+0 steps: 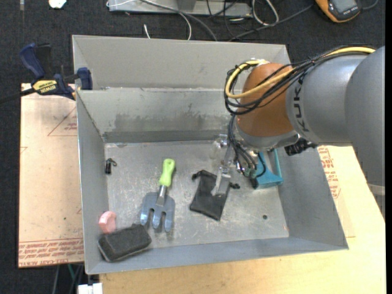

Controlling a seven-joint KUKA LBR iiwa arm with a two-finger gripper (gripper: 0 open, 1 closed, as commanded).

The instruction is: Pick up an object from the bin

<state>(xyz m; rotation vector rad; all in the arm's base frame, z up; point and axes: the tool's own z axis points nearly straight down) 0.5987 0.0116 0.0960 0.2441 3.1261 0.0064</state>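
The black flat rectangular piece (207, 204) lies mid-floor in the bin (184, 112). The end effector (223, 182) is at its upper edge; whether it is released or clenched cannot be told. A blue block (271, 171) lies just right of it. A green-handled hand fork (160, 195) lies to the left, apart.

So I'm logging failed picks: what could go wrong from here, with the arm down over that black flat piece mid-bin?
1. The end effector sits at the upper edge of the black flat pad, not its middle; a grab there might tilt or drop it.
2. The blue block lies close beside the wrist and may get nudged.
3. The pad lies flat on the bin floor, so it could be hard to get hold of.
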